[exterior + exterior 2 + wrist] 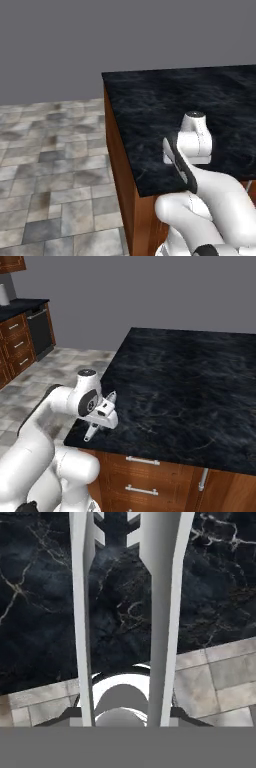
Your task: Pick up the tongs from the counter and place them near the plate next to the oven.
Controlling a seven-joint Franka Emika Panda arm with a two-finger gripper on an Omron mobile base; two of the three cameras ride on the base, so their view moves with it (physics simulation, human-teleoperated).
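Two slim silver-grey arms of the tongs run up the hand view, clenched between the gripper fingers at the counter near edge. Probably light, stiff, slippery metal; best pinched mid-length across both arms. No readable brand, label or writing anywhere.

Plain grey wall behind the island cabinet. Grey-beige stone tile floor spreads left of the cabinet. Beyond it, far left, reddish-brown drawer units with a dark appliance stand along the wall. Even, flat light.
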